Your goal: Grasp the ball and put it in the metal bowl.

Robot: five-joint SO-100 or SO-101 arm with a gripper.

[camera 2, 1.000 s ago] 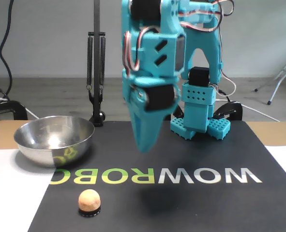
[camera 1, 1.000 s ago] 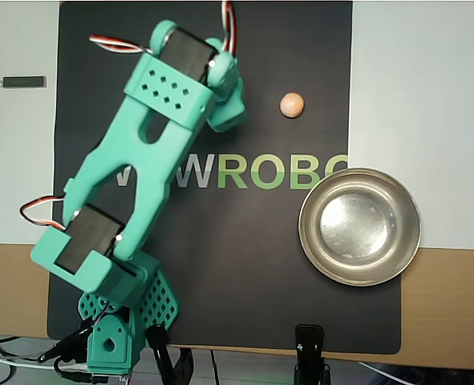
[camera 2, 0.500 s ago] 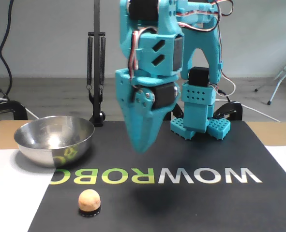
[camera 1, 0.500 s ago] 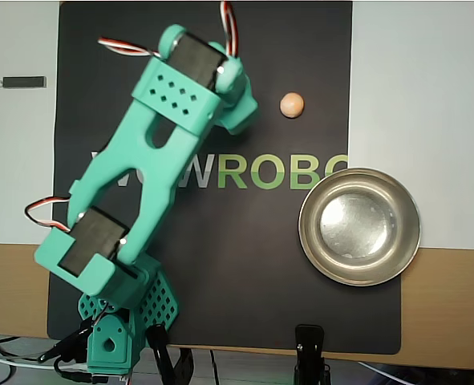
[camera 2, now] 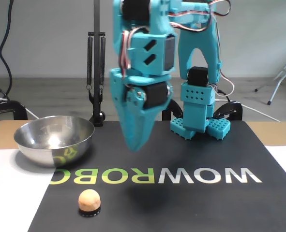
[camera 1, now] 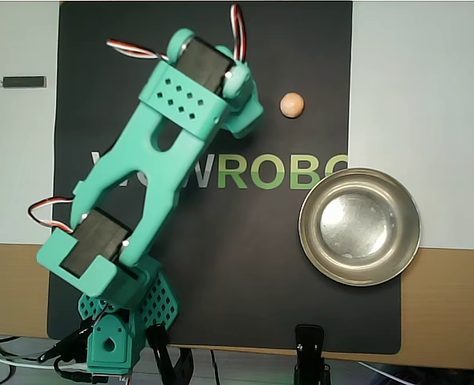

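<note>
The ball (camera 1: 292, 105) sits on the black mat (camera 1: 220, 265), on a small dark ring that shows under it in the fixed view (camera 2: 89, 201). Taking the green and grey lettering (camera 1: 277, 171) printed across the mat as the landmark, the ball lies on the far side of it from the arm's base (camera 1: 112, 341) in the overhead view, just past the green letters. In the fixed view it rests on the near side of the lettering (camera 2: 157, 176), below the green end of the word.

The metal bowl (camera 1: 359, 226) stands on the opposite side of the lettering from the ball, at its green end, its rim covering the last letter in the overhead view. Part of it reaches over the mat's edge onto the white sheet (camera 1: 421, 120). In the fixed view the bowl (camera 2: 54, 139) is beyond the lettering and holds nothing. Ball and bowl are well apart.

The gripper (camera 2: 133, 145) hangs in the air above the lettering, tip pointing down, with clear space between it and the mat. Its fingers look pressed together into one point with nothing between them, though from this angle a narrow gap could be hidden. In the overhead view the gripper (camera 1: 249, 119) is near the ball but not touching it, on the same side of the lettering.

A small dark stick (camera 1: 24, 81) lies off the mat, on the pale surface.
</note>
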